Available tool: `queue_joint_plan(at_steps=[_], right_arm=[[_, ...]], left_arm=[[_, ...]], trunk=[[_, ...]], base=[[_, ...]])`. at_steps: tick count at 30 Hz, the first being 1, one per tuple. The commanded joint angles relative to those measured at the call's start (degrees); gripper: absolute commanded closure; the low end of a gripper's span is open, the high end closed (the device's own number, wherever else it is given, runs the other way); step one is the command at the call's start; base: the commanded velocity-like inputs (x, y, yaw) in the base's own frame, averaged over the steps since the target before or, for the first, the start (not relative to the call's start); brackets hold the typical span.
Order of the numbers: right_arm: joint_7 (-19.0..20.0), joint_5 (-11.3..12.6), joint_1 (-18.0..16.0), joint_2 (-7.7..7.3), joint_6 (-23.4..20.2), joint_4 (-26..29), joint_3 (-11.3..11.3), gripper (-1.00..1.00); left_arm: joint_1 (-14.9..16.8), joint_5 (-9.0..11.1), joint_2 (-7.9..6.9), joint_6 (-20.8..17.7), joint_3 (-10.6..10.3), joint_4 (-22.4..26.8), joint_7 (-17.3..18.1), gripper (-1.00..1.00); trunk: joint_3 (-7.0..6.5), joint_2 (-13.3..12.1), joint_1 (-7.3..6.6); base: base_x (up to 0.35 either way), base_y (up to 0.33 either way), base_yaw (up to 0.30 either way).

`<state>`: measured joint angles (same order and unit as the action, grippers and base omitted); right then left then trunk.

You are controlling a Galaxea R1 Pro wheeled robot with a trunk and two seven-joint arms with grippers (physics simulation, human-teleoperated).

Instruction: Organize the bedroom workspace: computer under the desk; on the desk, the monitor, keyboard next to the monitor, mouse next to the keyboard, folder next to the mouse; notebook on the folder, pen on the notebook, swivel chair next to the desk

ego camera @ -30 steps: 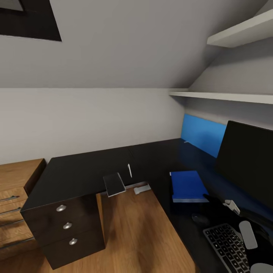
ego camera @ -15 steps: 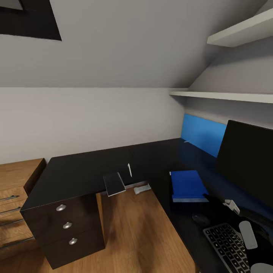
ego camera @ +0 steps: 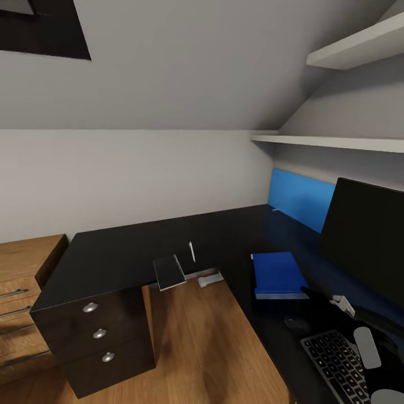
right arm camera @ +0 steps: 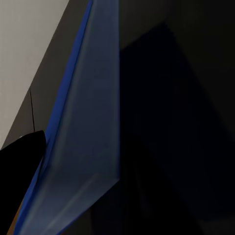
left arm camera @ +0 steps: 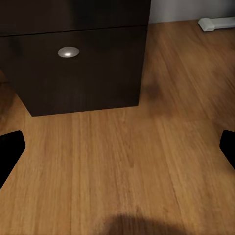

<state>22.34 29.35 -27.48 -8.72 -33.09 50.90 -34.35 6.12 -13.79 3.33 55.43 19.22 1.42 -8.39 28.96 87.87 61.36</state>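
**Listener:** What has changed in the head view?

**Operator:** Nothing I can find; it matches the views from a second and half a second ago. The black desk (ego camera: 118,255) fills the middle. The blue folder (ego camera: 277,274) lies flat on its right wing, left of the monitor (ego camera: 365,238). The keyboard (ego camera: 335,365) sits near, at the right. Far left of the folder, the grey notebook (ego camera: 169,272) overhangs the desk's inner edge, with the pen (ego camera: 192,252) just behind it.

**Listener:** And the left wrist view?

**Operator:** My left gripper (left arm camera: 117,149) hangs over wood floor, near the drawer unit (left arm camera: 78,63). Its fingers are spread wide, holding nothing.

**Listener:** The right wrist view?

**Operator:** One dark fingertip (right arm camera: 19,183) of my right gripper shows against the blue folder. I cannot tell whether it is open or closed.

**Listener:** So where does the task stand?

**Operator:** I judge it paused. The folder is placed; notebook, then pen, are still to stack.
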Motion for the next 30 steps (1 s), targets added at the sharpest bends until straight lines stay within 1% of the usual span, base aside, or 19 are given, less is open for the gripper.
queue_joint_plan(at_steps=[1, 11, 30], right_arm=[[-1.33, -2.1, -0.03, 0.02, 0.0, -0.71, -0.1, 1.0], [-1.33, -2.1, -0.04, 0.02, 0.12, -0.71, -0.1, 1.0], [-1.33, -2.1, -0.03, 0.02, 0.22, -0.71, -0.1, 1.0]], left_arm=[[0.04, -0.62, 0.01, 0.11, 0.11, -0.01, -0.56, -1.0], [0.04, -0.62, -0.07, 0.13, 0.12, -0.01, -0.5, -1.0], [0.04, -0.73, -0.08, 0.16, 0.03, -0.01, -0.4, -1.0]], trunk=[[0.07, 0.02, 0.0], [0.07, 0.02, 0.0], [0.07, 0.02, 0.0]], base=[[0.0, 0.0, 0.0], [-0.073, -0.044, 0.0], [-0.003, -0.002, 0.0]])
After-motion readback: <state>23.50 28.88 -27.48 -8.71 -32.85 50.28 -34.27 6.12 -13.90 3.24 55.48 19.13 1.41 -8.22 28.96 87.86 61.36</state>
